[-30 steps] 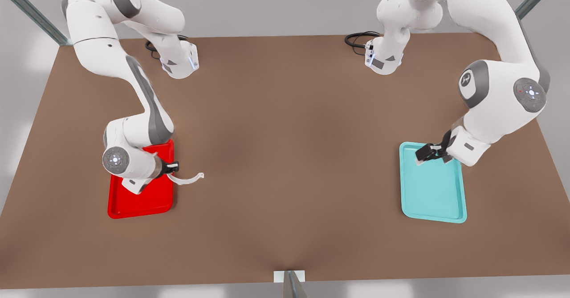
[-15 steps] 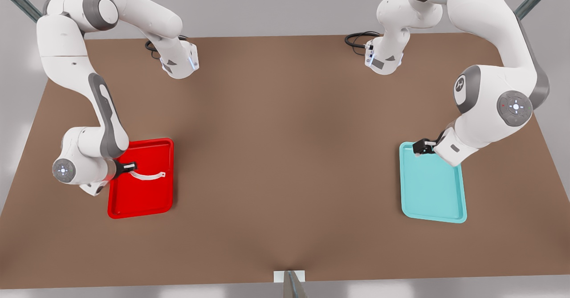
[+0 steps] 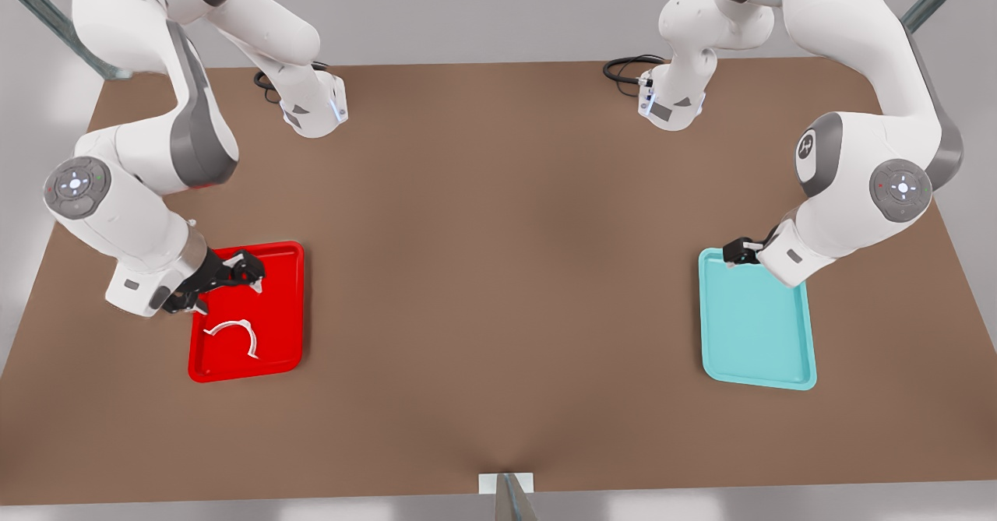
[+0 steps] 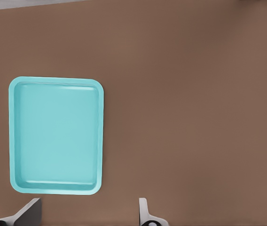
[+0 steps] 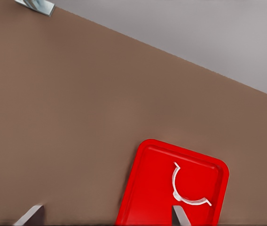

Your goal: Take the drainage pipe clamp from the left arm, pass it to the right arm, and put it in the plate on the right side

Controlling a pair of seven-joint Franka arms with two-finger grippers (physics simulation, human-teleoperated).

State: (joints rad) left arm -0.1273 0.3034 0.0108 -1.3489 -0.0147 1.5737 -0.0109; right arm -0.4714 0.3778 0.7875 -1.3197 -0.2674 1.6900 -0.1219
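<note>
1. Brown surface (image 3: pixel 498 272), matte and flat, under a pale grey room; metal frame posts (image 3: pixel 47 15) at the far corners.
2. Red plate (image 3: pixel 284 303) on the front view's left, cyan tray (image 3: pixel 759 326) on the front view's right, well apart.
3. Drainage pipe clamp (image 3: pixel 234 334) flat inside the red plate, free of any grip.
4. Right tool (image 3: pixel 245 276) high over the plate's far end, fingers apart, arm bent and angled down toward it.
5. Left tool (image 3: pixel 738 252) at the cyan tray's far corner, fingers (image 4: pixel 145 214) apart and empty, arm folded at the elbow.
</note>
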